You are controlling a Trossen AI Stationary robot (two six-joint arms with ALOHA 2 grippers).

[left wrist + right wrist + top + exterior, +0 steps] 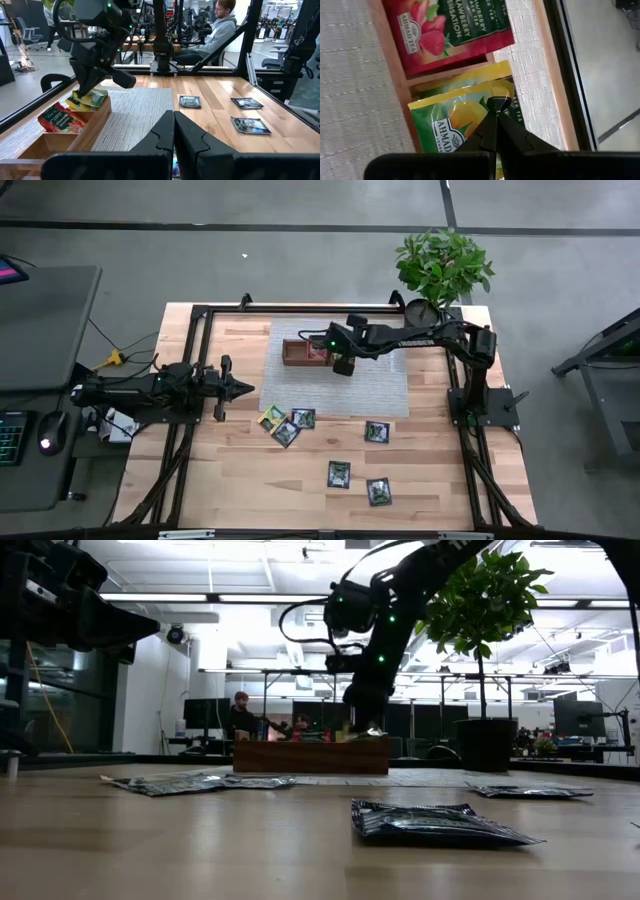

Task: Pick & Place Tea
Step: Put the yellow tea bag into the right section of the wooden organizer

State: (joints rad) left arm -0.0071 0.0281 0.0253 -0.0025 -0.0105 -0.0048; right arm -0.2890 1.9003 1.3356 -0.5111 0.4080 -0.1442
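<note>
Yellow-green tea packet pinched by right tool over wooden tray.

You can't read the loose packets' labels from above; right gripper covers the yellow-green packet's print.

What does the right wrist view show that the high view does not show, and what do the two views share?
Only the right wrist view shows the labels: a red strawberry packet in one compartment, and a yellow-green packet in the next, pinched at its edge by the shut right gripper.

Only the high view shows the left gripper, shut and waiting at the table's left, and the loose packets on the bare wood.

Both show the wooden tray on the grey mat, with the right gripper over it.
</note>
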